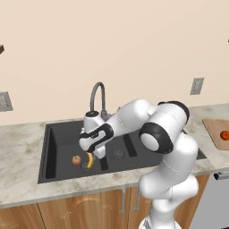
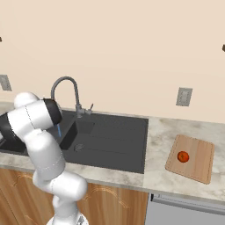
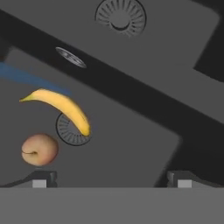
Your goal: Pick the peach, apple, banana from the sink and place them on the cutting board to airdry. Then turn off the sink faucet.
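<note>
Marble counter [image 1: 22, 147] runs along a plain cream wall, with wood cabinet fronts below and a black sink [image 1: 58, 172] set into it. Behind the sink stands the faucet [image 1: 98, 96], and in the hand view a blue stream [image 3: 26, 78] slants across the basin floor.

On the floor of the large basin the banana [image 1: 90, 160] lies partly over a round drain [image 3: 70, 129], one end reaching past the drain's edge. Just beside it on the left sits a round reddish-yellow fruit [image 1: 77, 159], close to the banana but not touching it.

Over the basin hangs the gripper [image 1: 100, 154], its fingers spread as wide as they go and nothing between them. In the left base view it sits just right of the banana. From the hand camera both fruits lie ahead of the fingertips [image 3: 40, 179] toward one side: the round fruit just in front of one tip, the banana a little farther on, neither inside the gap.

Far to the right on the counter lies the cutting board [image 2: 200, 156], well apart from the sink, with one red-orange fruit [image 2: 183, 156] resting on it. A grey wall outlet [image 2: 183, 96] is mounted above the board.
</note>
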